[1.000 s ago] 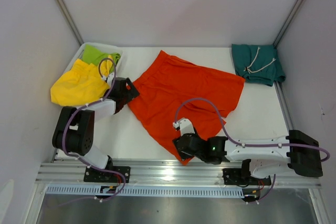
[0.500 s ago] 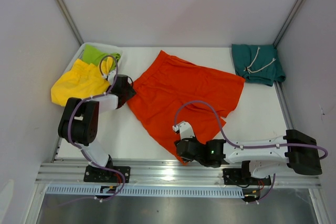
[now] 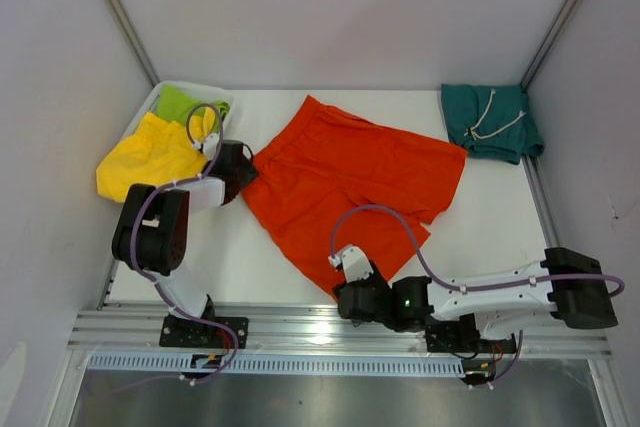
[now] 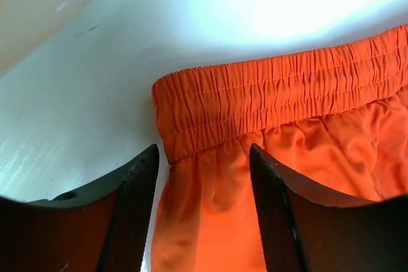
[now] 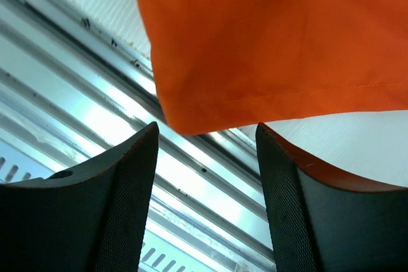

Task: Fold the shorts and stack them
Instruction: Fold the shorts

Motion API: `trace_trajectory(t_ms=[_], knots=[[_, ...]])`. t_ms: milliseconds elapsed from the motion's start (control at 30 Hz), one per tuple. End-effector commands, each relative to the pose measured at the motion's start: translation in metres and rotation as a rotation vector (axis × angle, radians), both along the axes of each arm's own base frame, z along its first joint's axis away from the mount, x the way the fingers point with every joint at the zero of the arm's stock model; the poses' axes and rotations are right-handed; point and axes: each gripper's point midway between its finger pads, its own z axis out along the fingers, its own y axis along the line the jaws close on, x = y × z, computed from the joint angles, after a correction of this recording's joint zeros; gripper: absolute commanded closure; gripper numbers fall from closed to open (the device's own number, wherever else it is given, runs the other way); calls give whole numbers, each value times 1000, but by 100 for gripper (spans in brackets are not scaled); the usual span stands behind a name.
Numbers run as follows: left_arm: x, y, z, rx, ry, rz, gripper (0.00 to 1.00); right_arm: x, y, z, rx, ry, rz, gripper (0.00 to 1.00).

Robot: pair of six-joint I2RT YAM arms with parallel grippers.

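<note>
1. The left gripper has its 2 fingers standing apart. The corner of the orange shorts lies in the gap between them. The wrist view shows the gathered elastic waistband ending just above the fingertips, and neither pad visibly pinches the cloth.
2. The right gripper is likewise spread, with its 2 fingers well apart. A hemmed corner of the orange shorts hangs just above the gap and is not clamped by either pad.
3. Below that corner, the right wrist view shows the ribbed metal rail at the near edge of the table.
4. From above, the left gripper sits at the left edge of the orange shorts, at the waistband end. The right gripper sits at the nearest point of the cloth, by the front rail.
5. The orange shorts lie spread flat and unfolded across the middle of the white table, turned at an angle. The waistband is toward the left and the legs are toward the right.
6. The teal shorts lie folded in the far right corner, apart from the orange pair, with white drawstrings on top.
7. The yellow shorts lie bunched at the far left, just beside the left arm. The green shorts are behind them, touching them.
8. A purple cable loops from the right arm over the near part of the orange cloth.
</note>
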Motion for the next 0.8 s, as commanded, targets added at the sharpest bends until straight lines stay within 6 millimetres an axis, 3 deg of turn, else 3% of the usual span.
trace_trajectory(t_ms=[0,167,467,633,767], knots=[[13,9,14,7,-43,50,38,-8,13,11,11,-42,20,35],[14,9,15,7,-45,48,39,-22,25,10,-14,-57,67,36],[14,9,14,4,-43,46,44,-31,38,-15,-127,-83,102,40],[15,9,15,3,-45,43,51,-27,36,-30,-169,-84,87,43],[15,8,16,2,-48,41,65,-21,34,-29,-160,-91,69,48]])
